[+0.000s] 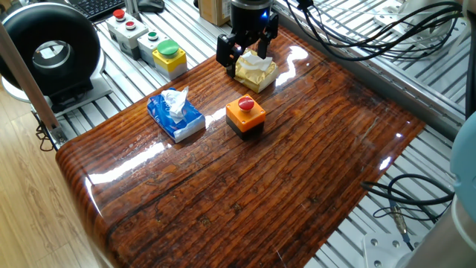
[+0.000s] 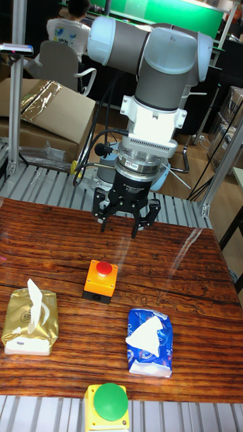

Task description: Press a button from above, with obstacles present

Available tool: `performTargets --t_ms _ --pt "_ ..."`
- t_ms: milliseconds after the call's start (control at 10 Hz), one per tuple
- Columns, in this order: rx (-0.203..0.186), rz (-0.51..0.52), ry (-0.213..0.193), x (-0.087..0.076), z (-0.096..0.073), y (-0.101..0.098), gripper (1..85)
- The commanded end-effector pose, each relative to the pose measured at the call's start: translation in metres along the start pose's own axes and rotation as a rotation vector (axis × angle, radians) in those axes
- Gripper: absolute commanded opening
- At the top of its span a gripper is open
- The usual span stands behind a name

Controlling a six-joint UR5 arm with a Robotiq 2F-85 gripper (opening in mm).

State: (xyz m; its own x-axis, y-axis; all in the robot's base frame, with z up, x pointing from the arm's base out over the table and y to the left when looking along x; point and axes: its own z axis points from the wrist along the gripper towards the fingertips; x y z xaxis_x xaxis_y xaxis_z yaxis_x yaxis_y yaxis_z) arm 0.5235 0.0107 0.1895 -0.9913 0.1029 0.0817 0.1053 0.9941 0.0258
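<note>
Red button (image 1: 246, 103) sits on a little orange box (image 1: 245, 117) near the middle of the wooden table (image 1: 297, 171) in the fixed view. The gripper (image 1: 242, 59) hangs above the table higher up in that picture, high over the red button, only in line with a pale yellow block (image 1: 256, 73). Its two fingers are spread apart with a clear gap between them, and they hold nothing. In the tall fixed view the gripper (image 2: 125, 226) is up in the air in the upper middle of the picture, and the button (image 2: 103, 268) lies below it and a bit to the left. So the button is about under the gripper already. I think the arm only has to close its fingers first, and then go straight down. A blue tissue pack (image 1: 176, 114) with white tissue sticking out lies to the left of the button in the fixed view, near but not touching. The yellow block is just behind the button, also apart from it. The arm should keep straight as it goes down, so it does not bump the block
</note>
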Motion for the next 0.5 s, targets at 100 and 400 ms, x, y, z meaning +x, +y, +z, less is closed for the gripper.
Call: performTargets --t_ms 100,400 --pt "-0.025 0.069 0.053 0.0145 -0.0019 0.0076 1.3" --pt "-0.019 0.039 0.046 0.0143 -0.0043 0.0045 1.3"
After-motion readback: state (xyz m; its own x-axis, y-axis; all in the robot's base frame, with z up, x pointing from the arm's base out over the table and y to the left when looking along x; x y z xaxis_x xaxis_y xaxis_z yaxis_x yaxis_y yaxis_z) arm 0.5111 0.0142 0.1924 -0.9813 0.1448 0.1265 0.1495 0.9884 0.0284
